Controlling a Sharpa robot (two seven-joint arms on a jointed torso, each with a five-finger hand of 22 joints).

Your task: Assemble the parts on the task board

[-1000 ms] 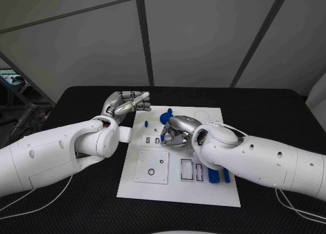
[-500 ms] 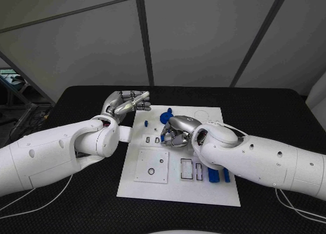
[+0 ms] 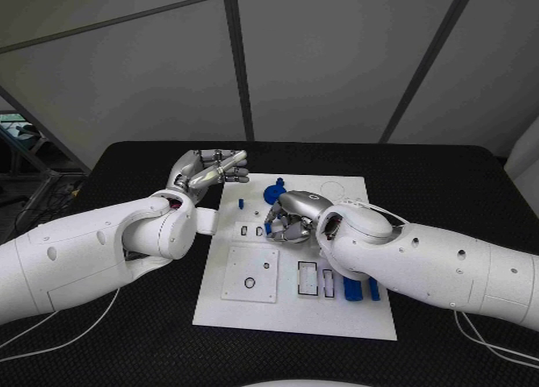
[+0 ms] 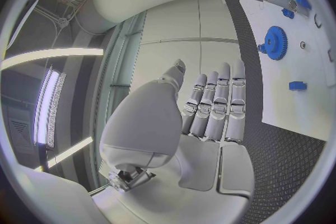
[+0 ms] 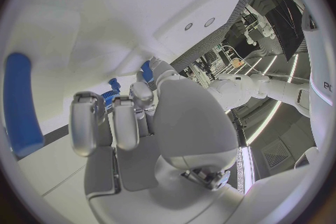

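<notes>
left robot hand [image 3: 206,171] — raised, empty, fingers straight | right robot hand [image 3: 292,216] — curled

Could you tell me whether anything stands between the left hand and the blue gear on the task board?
Nothing visible does: the left hand hovers off the task board's edge, with bare board before the blue gear.

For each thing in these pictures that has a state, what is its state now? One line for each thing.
left hand: raised beside the board's far left corner, fingers straight and together, holding nothing.
right hand: fingers curled, low over the board's middle; whether it holds a part, I cannot tell.
task board: lying flat on the table.
blue gear: lying on the board, untouched.
blue bars: lying side by side, loose.
</notes>
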